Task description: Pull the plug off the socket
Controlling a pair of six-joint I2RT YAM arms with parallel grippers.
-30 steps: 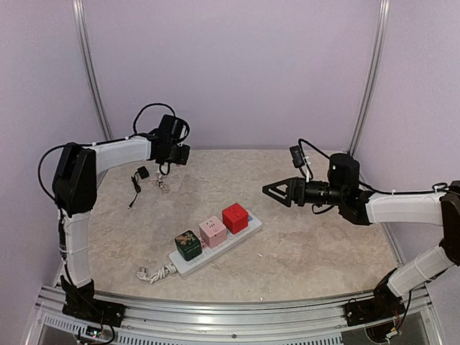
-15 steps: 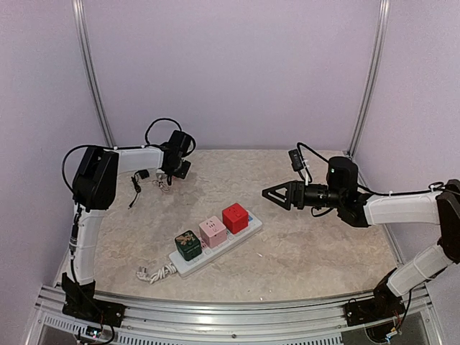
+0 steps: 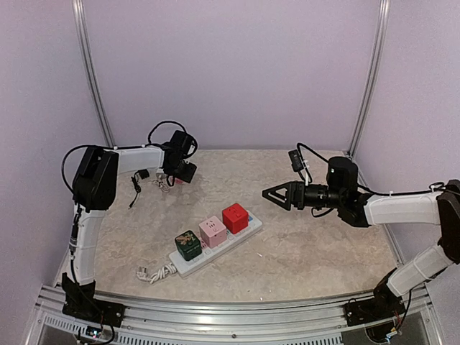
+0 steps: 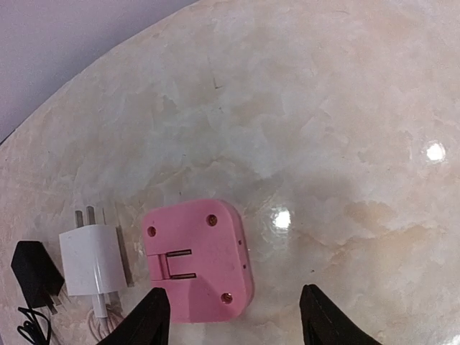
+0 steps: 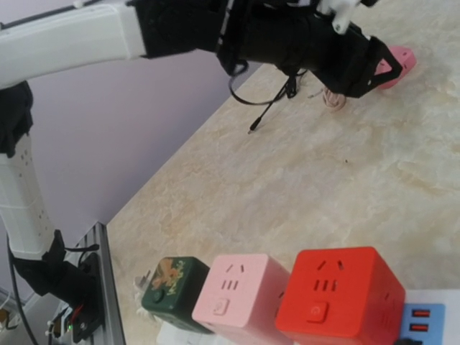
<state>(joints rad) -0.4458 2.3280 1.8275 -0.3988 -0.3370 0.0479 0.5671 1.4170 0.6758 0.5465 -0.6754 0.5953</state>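
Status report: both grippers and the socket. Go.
Left gripper open over loose pink plug, far left. Right gripper hovering right of socket, jaws wide open. Three cube plugs seated in socket. Nothing in the way.

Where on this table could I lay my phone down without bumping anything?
The bare table right of the power strip is widest. The far middle, between left pincer and right pincer, is free too. Crowded: the far-left corner, where pink adapter, white charger and black plug lie below the left pincer.
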